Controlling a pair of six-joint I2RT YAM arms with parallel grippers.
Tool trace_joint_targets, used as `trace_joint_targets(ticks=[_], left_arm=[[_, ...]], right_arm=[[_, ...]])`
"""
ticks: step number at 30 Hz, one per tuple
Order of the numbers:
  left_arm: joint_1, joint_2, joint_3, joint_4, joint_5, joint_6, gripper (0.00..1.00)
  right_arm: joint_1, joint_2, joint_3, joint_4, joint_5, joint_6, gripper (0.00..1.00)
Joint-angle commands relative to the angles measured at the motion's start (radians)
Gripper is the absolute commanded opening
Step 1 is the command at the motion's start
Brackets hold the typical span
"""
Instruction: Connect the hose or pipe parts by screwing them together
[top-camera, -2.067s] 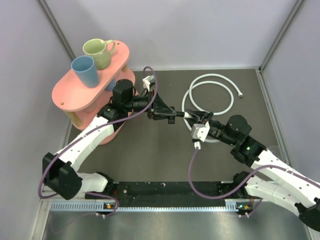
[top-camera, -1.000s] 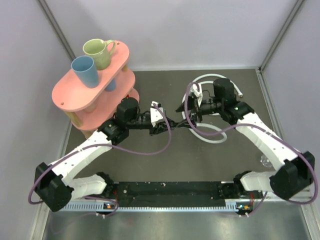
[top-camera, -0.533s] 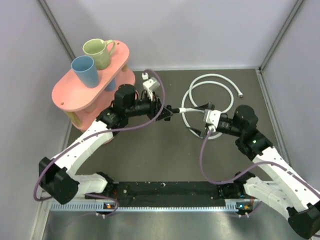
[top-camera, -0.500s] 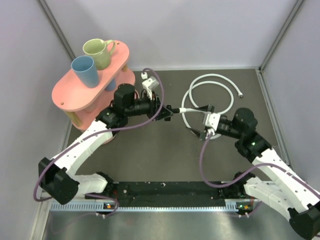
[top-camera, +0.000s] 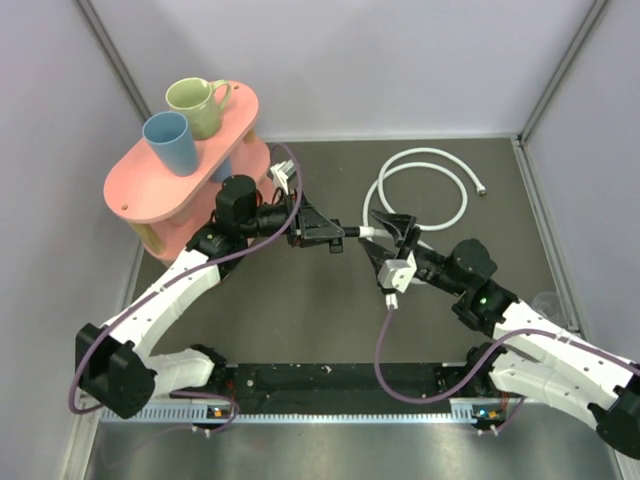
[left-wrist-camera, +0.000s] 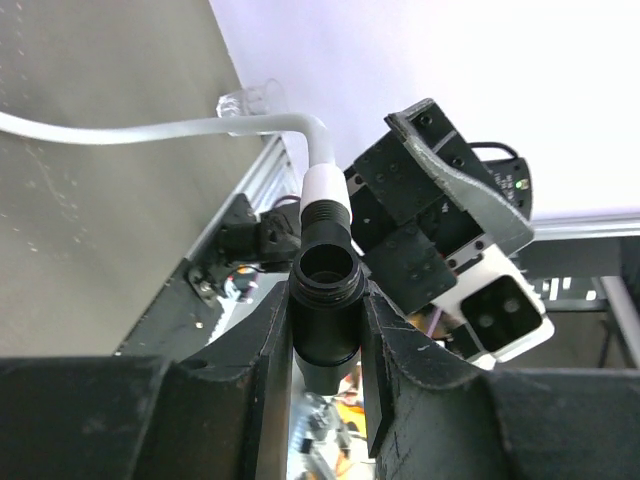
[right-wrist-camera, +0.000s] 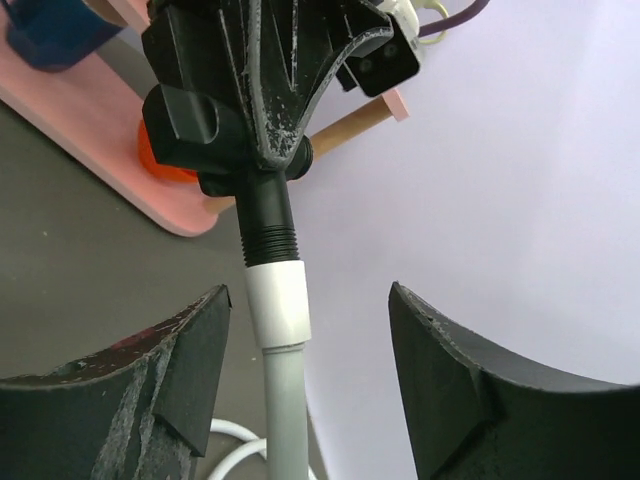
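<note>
My left gripper (top-camera: 333, 235) is shut on the small black connector (left-wrist-camera: 326, 312), held above the table with its threaded mouth facing the wrist camera. The white hose's end collar (right-wrist-camera: 278, 300) sits screwed against the connector's (right-wrist-camera: 232, 135) threaded arm. The hose (top-camera: 425, 155) runs back to its coil on the far right of the table, with a silvery fitting (top-camera: 481, 188) at its free end. My right gripper (right-wrist-camera: 310, 375) is open. Its jaws stand on either side of the hose just below the collar without touching it, seen from above at the right gripper (top-camera: 380, 238).
A pink two-tier shelf (top-camera: 135, 195) stands at the far left with a green mug (top-camera: 197, 105) and a blue cup (top-camera: 170, 142) on top. Purple cables (top-camera: 385, 340) loop off both wrists. Grey walls close in the table's sides and back.
My right arm has swung left toward the left gripper, bringing its jaws around the hose end, slightly narrower than before. The left gripper keeps its hold on the connector and has shifted a little.
</note>
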Motion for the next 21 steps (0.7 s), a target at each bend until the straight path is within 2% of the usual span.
trace_joint_targets(ticks=[1,3,5,8,9,12,13,14,16,17,18,19,20,21], left_arm=[[0.011,-0.042,-0.044,0.257,0.072,-0.252,0.00],[0.014,-0.044,-0.063,0.312,0.079,-0.304,0.00],[0.016,-0.039,-0.063,0.319,0.082,-0.317,0.00],[0.016,-0.035,-0.063,0.320,0.089,-0.329,0.00],[0.016,-0.031,-0.064,0.328,0.099,-0.340,0.00],[0.016,-0.021,-0.057,0.333,0.104,-0.287,0.00],[0.016,-0.019,-0.046,0.302,0.095,-0.239,0.00],[0.011,-0.018,-0.029,0.270,0.078,-0.093,0.00],[0.002,-0.025,0.011,0.229,0.061,0.101,0.00],[-0.012,-0.030,0.017,0.192,0.044,0.298,0.00],[-0.019,-0.038,0.031,0.149,0.023,0.403,0.00],[-0.025,-0.036,0.040,0.066,0.017,0.510,0.00],[-0.033,-0.036,0.046,0.040,0.029,0.697,0.00],[-0.033,-0.036,0.043,0.026,0.050,0.779,0.00]], right_arm=[[0.051,0.035,0.042,0.064,0.107,-0.103,0.63],[0.071,0.056,0.039,0.087,0.140,-0.120,0.61],[0.080,0.065,0.036,0.102,0.142,-0.121,0.56],[0.092,0.078,0.042,0.116,0.127,-0.124,0.36],[0.095,0.087,0.043,0.119,0.122,-0.124,0.23],[0.106,0.110,0.065,0.090,0.098,-0.107,0.00],[0.108,0.113,0.097,0.066,0.096,-0.094,0.00],[0.111,0.119,0.118,0.002,0.093,-0.042,0.00],[0.111,0.131,0.187,-0.055,0.076,0.023,0.00],[0.111,0.138,0.217,-0.132,0.070,0.090,0.00],[0.106,0.147,0.249,-0.172,0.064,0.125,0.00],[0.100,0.180,0.323,-0.235,0.050,0.146,0.00],[0.088,0.197,0.361,-0.293,0.039,0.158,0.00],[0.082,0.219,0.393,-0.380,0.015,0.166,0.00]])
